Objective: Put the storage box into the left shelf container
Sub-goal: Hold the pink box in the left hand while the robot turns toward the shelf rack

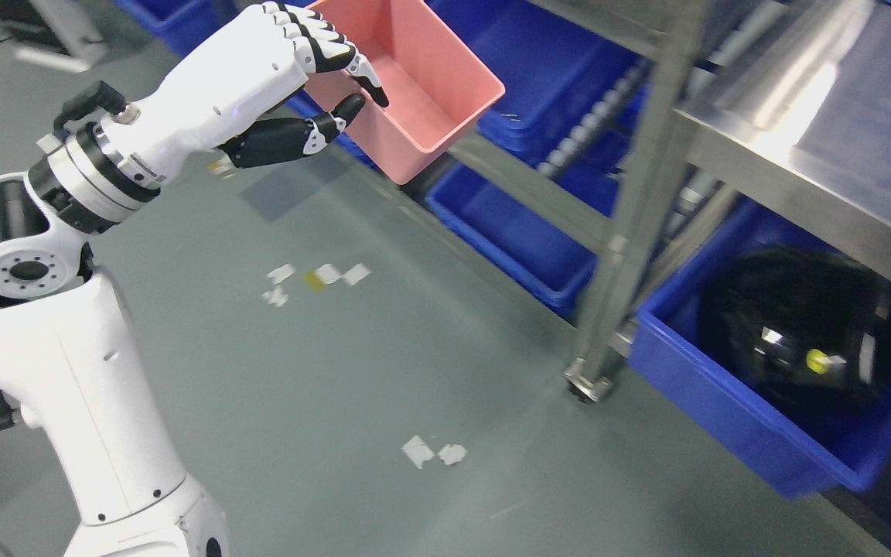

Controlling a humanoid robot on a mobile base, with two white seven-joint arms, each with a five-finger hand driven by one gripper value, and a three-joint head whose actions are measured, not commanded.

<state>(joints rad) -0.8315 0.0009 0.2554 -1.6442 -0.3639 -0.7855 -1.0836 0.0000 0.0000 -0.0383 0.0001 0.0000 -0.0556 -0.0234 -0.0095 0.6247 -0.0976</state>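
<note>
A pink storage box, open-topped and empty, is held up in the air at the top middle of the head view. My left hand grips its near wall, with the white fingers curled over the rim and the black thumb pressing from outside. The box tilts and hangs in front of the metal shelf, above a blue shelf container on the bottom level. More blue containers sit on the level behind the box. The right arm is not visible.
A steel shelf post with a caster stands on the grey floor. To its right a blue bin holds a black plastic bag. Scraps of white tape lie on the floor.
</note>
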